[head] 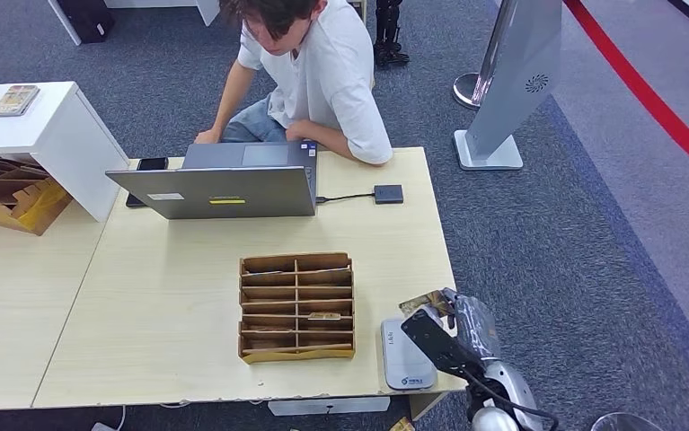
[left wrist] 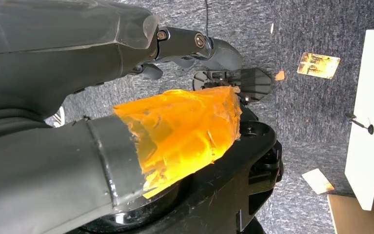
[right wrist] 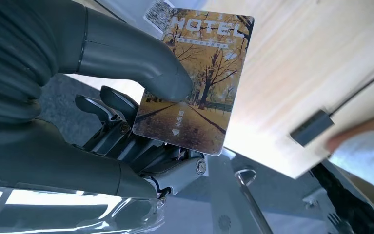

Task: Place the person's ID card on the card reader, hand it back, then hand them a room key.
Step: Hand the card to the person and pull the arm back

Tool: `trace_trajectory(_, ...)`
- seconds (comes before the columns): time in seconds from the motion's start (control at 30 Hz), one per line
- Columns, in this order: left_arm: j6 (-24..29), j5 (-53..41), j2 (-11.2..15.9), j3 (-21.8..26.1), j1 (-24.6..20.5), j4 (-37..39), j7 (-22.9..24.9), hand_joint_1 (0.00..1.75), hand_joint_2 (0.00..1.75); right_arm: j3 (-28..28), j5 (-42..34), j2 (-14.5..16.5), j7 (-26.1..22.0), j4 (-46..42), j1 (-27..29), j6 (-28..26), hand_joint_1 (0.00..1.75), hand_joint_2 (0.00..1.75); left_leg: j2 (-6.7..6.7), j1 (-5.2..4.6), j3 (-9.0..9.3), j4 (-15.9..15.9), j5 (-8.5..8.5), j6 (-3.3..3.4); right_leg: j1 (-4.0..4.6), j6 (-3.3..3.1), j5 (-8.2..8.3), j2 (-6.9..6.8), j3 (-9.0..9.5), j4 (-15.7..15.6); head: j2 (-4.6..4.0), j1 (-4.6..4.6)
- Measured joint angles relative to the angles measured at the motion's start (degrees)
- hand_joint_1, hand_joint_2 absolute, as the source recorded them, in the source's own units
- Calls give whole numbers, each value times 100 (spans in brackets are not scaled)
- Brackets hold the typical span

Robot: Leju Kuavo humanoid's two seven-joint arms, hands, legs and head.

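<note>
Right hand [right wrist: 126, 122] pinches the hotel key card [right wrist: 194, 78] thumb against fingers, raised over the card reader [head: 405, 356] at the table edge, likely to offer the person [head: 309, 72]; left hand [left wrist: 126, 97] empty

A: Where does the head view look from?
B: High, down over the table [head: 170, 296].
A: And the wrists?
B: Close; right shares the table [right wrist: 311, 58], left faces carpet [left wrist: 316, 19].
</note>
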Motion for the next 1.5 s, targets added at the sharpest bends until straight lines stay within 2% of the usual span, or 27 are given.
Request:
trace_trajectory(0.37, 32, -51, -5, 25, 0, 0, -60, 0, 0, 0, 269, 0, -366, -668, 10, -383, 175, 175, 0, 0, -1, 0, 0, 0, 0, 0, 0, 0, -1, 0, 0, 1)
trace_trajectory(0.63, 38, -72, -7, 52, 0, 0, -67, 0, 0, 0, 300, 0, -492, -798, 18, -503, 175, 175, 0, 0, -1, 0, 0, 0, 0, 0, 0, 0, -1, 0, 0, 1)
trace_trajectory(0.83, 83, -203, -8, 78, -2, 0, -80, 0, 0, 179, 274, 0, -1038, -1372, 4, -1007, 175, 175, 0, 0, -1, 0, 0, 0, 0, 0, 0, 0, 0, 0, 0, 1)
trace_trajectory(0.93, 83, -227, -9, 78, -2, 0, -92, 0, 0, 267, 267, 0, -1163, -1476, -39, -1092, 175, 175, 0, 0, -2, 0, 0, 0, 0, 0, 0, 0, 0, 0, 0, 1)
trace_trajectory(1.23, 83, -362, -10, 78, -12, 0, -114, 0, 0, 596, 372, 0, -1407, -1621, -360, -1437, 175, 175, 1, 0, -1, 0, 0, 0, 0, 0, 0, 0, 1, 0, 0, 1)
trace_trajectory(1.5, 81, -444, -42, 78, -52, 0, -95, 0, 0, 908, 129, 64, -1502, -1580, -745, -1351, 175, 175, 1, 0, -1, 0, 1, 0, 0, 0, 0, 0, 1, 1, 0, 1)
